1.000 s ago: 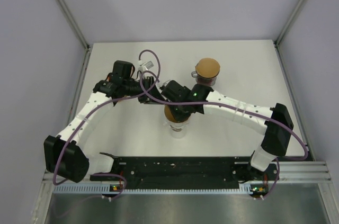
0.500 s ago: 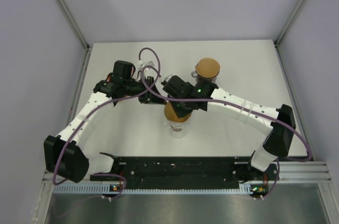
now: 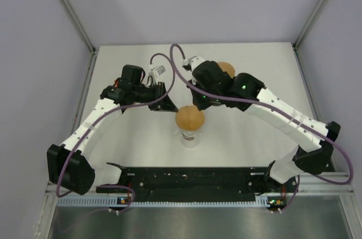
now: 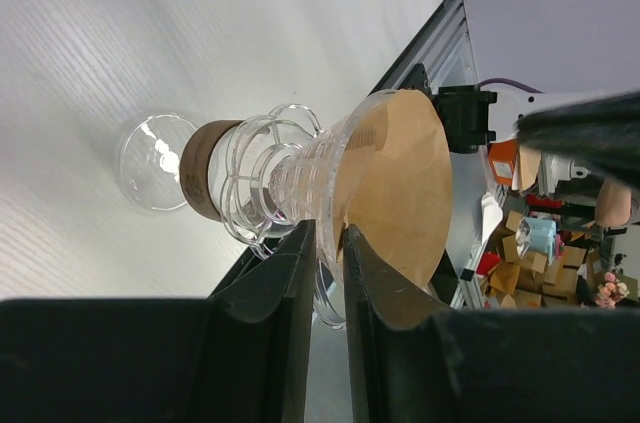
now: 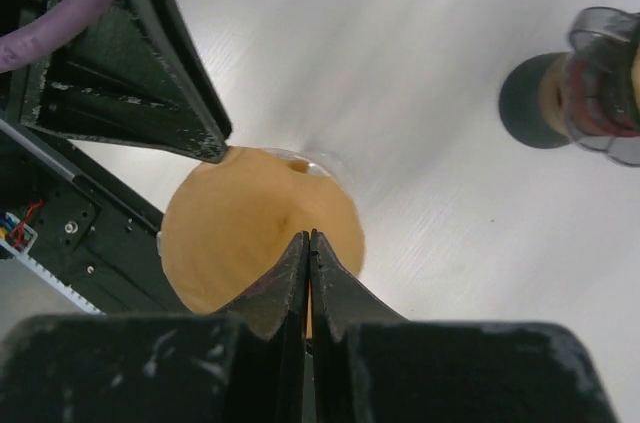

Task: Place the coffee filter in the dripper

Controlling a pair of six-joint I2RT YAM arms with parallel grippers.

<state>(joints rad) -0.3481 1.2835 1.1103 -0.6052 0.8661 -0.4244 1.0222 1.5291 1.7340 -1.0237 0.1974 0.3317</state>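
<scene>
Lifted clear of brown paper coffee filter seated in clear glass dripper: right gripper, jaws pressed together, empty. Pinching dripper edge: left gripper.

In the top view the light is even and soft and seems to come from above. The white table is bright but not burnt out, and the arms throw only pale, blurred shadows on it.

In the left wrist view the table is very bright at the upper left, almost washed out. The glass dripper carries small white glints. The left gripper, close to the lens, is black, out of focus and without detail.

In the right wrist view the right gripper is dark and blurred too. The table has a broad pale sheen, and the coffee filter has a soft shade in its middle. The second dripper at the right edge looks slightly soft.
</scene>
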